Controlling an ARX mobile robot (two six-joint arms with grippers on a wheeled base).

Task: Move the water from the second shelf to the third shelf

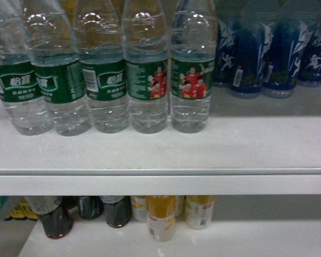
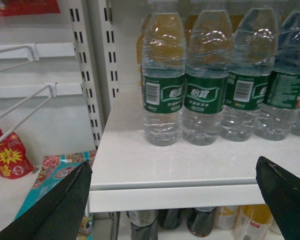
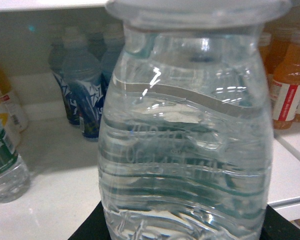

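- Between the right claw [image 3: 182, 229]'s dark fingers [image 3: 85, 231], seen at the bottom corners of the right wrist view, stands the water [image 3: 185, 140]; the claw grips its clear ribbed body, and its label is out of view.
- Just behind and left of it stand blue bottles [image 3: 85, 100]; a green-labelled bottle [image 3: 2, 165] stands at the left edge, and orange bottles [image 3: 290, 85] at the right.
- Left claw [image 2: 173, 164] is spread wide and empty, level with the front edge of a white shelf [image 2: 190, 165].
- On that shelf a row of plain green bottles [image 2: 162, 95] stands upright and full.
- Head view: two red-shirt bottles [image 1: 192, 77] end that row, touching each other, with more blue bottles to their right.
- Below, dark bottles [image 1: 56, 217] and yellow bottles [image 1: 160, 217] stand on the lower shelf [image 1: 257, 238].
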